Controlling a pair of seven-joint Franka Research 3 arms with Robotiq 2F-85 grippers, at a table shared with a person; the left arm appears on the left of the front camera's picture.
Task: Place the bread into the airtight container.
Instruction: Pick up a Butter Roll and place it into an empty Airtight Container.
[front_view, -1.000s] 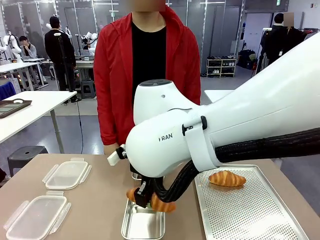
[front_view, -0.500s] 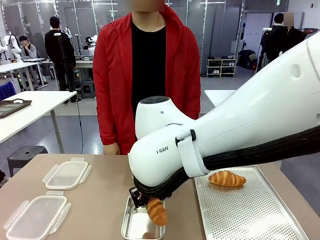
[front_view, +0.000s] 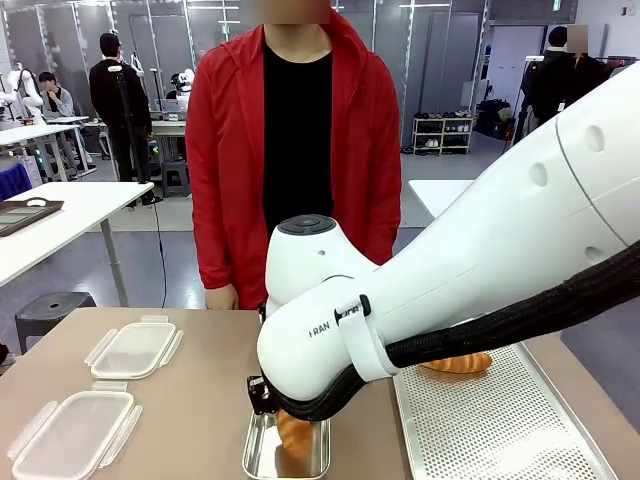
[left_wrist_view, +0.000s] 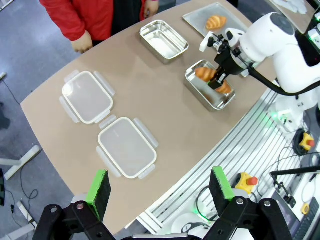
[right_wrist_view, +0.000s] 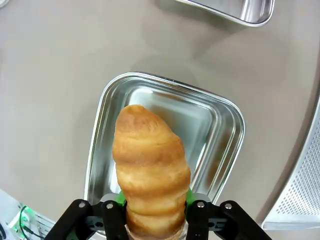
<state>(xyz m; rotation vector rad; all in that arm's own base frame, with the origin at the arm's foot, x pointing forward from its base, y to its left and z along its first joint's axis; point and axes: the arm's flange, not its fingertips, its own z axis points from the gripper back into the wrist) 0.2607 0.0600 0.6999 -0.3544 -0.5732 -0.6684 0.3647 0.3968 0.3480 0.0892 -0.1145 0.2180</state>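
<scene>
Lying lengthwise inside the near steel container (right_wrist_view: 102, 120), the bread (right_wrist_view: 150, 170) sits between the right gripper (right_wrist_view: 154, 202) pads; whether they clamp it cannot be told. Left gripper (left_wrist_view: 159, 175): jaws wide apart, empty, above the table's near edge (left_wrist_view: 165, 165).

perforated tray (front_view: 500, 430): right on table (front_view: 200, 400) | person (front_view: 295, 150): red jacket, standing at far edge

The grey floor (front_view: 140, 270) is smooth and evenly lit. At nine o'clock stands a white table (front_view: 70, 205), with a dark stool (front_view: 50, 305) at eight o'clock. Glass partitions (front_view: 60, 35) run at eleven o'clock. A low shelf (front_view: 442, 135) stands at two o'clock.
</scene>
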